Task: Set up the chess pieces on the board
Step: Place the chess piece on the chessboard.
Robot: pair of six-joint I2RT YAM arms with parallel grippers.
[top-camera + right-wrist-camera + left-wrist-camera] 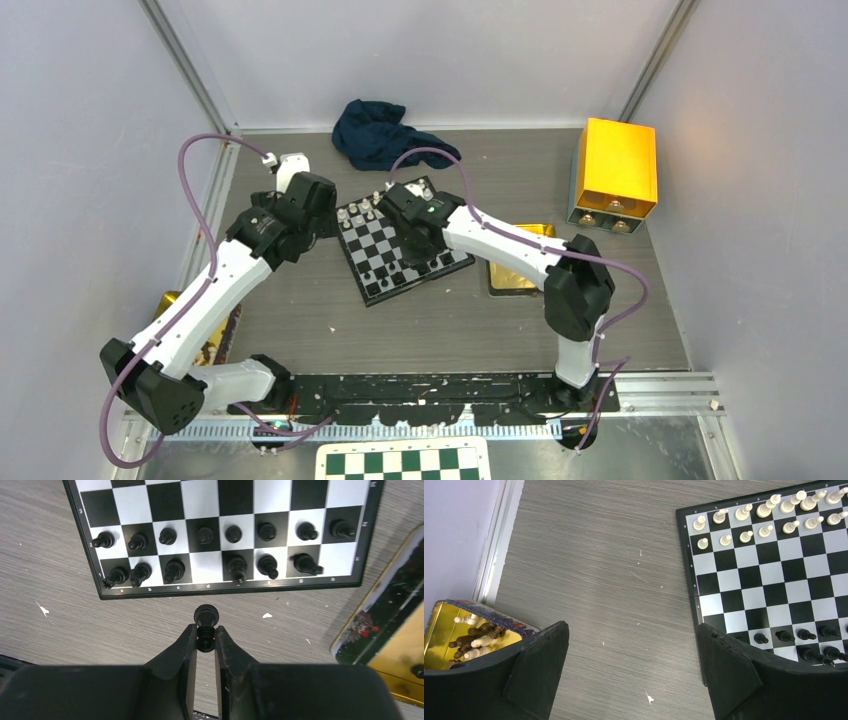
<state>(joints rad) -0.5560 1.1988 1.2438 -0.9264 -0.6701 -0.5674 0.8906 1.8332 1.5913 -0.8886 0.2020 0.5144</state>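
In the top view the right wrist covers the far right part of the board (375,255), so the fingers and what they hold are hidden there. The left arm likewise hides its own fingers. Both wrist views cut the board off, the right one showing only one end.

The right gripper (205,641) is pinched on a black piece (206,615), gripping it above its base. Its round base sticks out past the fingertips, but the kind of piece is hard to make out. It appears just outside the board's lettered edge, in line with the d file. Its height above the table cannot be told.

The left gripper (631,630) is spread wide with nothing between the fingers, over bare table just off the board's left edge. One finger hides part of a gold tin (444,630) by the table's left edge, where some dark and pale pieces lie in a heap.

The board sits mid-table, toward the far edge, and is turned at an angle. It has black and silvery checks and a thin black border. The white set (769,507) fills two rows at one end. The black set (233,533) has a full front row, but the d and h squares of its back row are bare. A gold lid (380,615) beside the board is cut off by the frame.
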